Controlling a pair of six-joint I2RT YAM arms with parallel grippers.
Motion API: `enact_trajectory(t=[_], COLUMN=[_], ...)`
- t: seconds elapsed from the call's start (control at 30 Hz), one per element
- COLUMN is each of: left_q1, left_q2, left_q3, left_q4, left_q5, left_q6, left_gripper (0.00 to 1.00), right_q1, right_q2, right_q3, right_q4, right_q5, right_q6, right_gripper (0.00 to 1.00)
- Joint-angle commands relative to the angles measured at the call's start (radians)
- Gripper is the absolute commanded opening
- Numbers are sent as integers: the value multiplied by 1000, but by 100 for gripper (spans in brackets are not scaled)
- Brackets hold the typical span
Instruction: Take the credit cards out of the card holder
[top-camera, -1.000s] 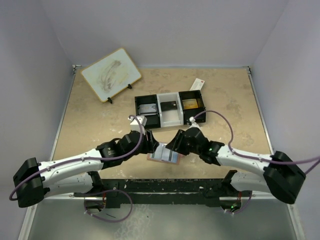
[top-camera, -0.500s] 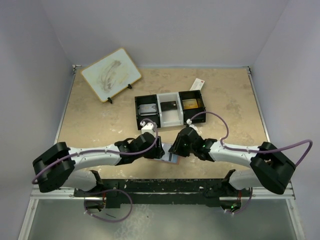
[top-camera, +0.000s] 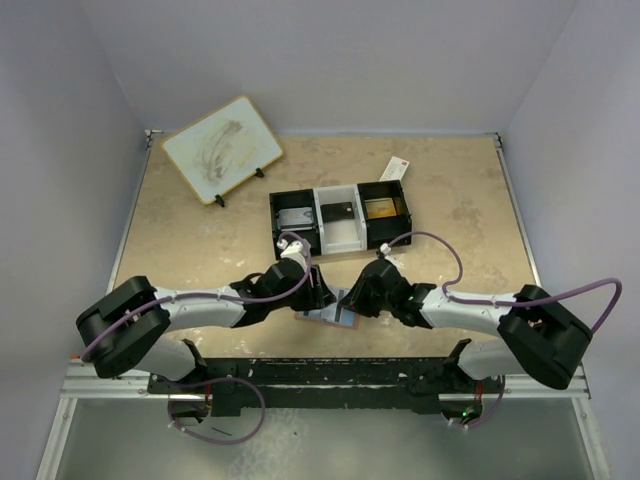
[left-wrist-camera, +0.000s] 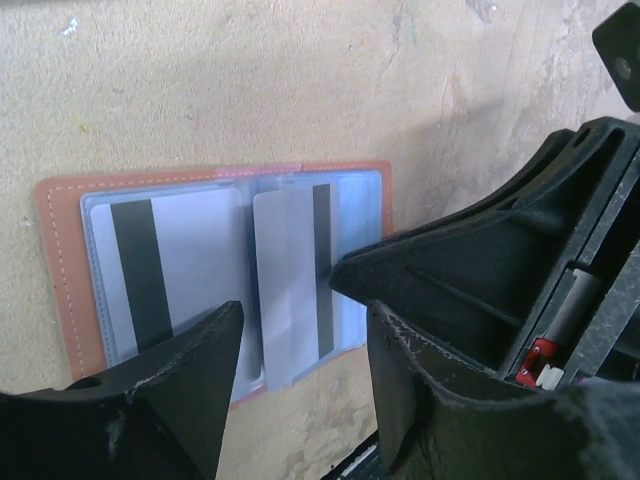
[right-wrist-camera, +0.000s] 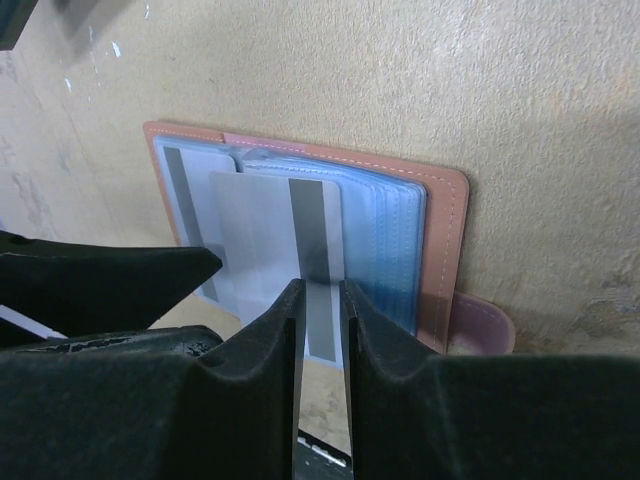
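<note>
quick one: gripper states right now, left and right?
Left gripper: open, nothing gripped, over the holder.
Right gripper: jaws narrow over the protruding card; whether it grips cannot be told.

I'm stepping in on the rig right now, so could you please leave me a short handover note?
Left gripper: open, above the card holder, which lies open on the table.
Right gripper: jaws nearly closed over a card partly out of the holder; grip unconfirmed.
Done: that card partly slid out.
To do: pull it free, then the striped card tucked in the other side.
</note>
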Motion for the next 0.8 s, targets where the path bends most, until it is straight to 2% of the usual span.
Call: enact_trajectory(t=[0.0, 0.23, 0.4, 0.53, 0.77], left_q1=[18, 28, 52, 76, 76], left_q2=[4, 33, 53, 57, 122], left_q3=[-38, -70, -125, -185, -198], left_q4=[135, 209, 314, 427, 584], left_q5=[53, 100, 125, 153, 206], left_q6=[-38, -59, -110, -164, -216], left_gripper=[50, 46, 40, 30, 11], right_q1=[-2, -2, -2, -2, -2], right_q2=[29, 50, 56, 56, 75], right_q3=[-43, -43, -43, -44, -43], right_q4=[-49, -30, -28, -25, -12], right_q5=[25, 14, 9, 9, 6], right_q6=[17, 14, 10, 10, 19], right_gripper=[24, 23, 23, 23, 23])
